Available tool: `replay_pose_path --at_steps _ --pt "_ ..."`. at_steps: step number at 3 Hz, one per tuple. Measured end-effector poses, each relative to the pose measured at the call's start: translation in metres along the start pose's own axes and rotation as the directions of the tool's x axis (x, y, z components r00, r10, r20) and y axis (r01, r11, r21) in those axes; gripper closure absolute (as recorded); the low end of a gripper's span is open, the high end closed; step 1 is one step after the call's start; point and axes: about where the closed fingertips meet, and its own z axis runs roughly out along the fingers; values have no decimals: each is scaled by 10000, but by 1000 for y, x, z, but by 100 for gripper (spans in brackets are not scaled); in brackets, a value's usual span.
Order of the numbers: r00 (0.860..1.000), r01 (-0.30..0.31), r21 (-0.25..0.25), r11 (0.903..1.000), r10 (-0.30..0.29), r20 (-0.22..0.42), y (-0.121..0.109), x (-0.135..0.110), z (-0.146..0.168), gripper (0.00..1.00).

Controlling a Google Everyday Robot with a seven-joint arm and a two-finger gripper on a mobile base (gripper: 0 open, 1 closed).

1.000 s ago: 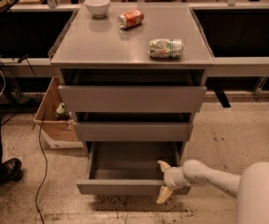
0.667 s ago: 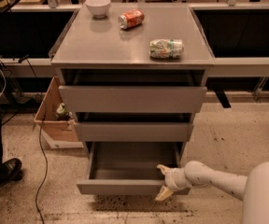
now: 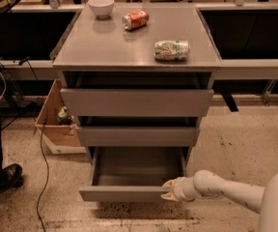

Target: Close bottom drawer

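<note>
The bottom drawer (image 3: 129, 193) of the grey cabinet stands pulled out, its grey box interior showing and its short flat front facing me low in the view. My gripper (image 3: 170, 190) reaches in from the lower right on a white arm and rests against the right end of the drawer's front. The middle drawer (image 3: 136, 136) and top drawer (image 3: 136, 102) above it stand slightly out.
On the cabinet top (image 3: 105, 47) stand a white bowl (image 3: 101, 6), a red can (image 3: 135, 19) on its side and a crushed green can (image 3: 172, 50). A cardboard box (image 3: 57, 124) sits on the floor at the left, with cables and a person's shoe (image 3: 4, 177).
My gripper has shifted a little right and down in view, its fingers closing at the drawer's front edge. The drawer looks about as far out as before.
</note>
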Motion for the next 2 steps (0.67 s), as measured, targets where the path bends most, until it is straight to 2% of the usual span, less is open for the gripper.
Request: replay_pose_path --at_steps 1,2 --pt "10000 -18 20 10000 18 -37 4 0 -4 88" --pt "9996 -139 29 9999 139 244 8 15 11 100"
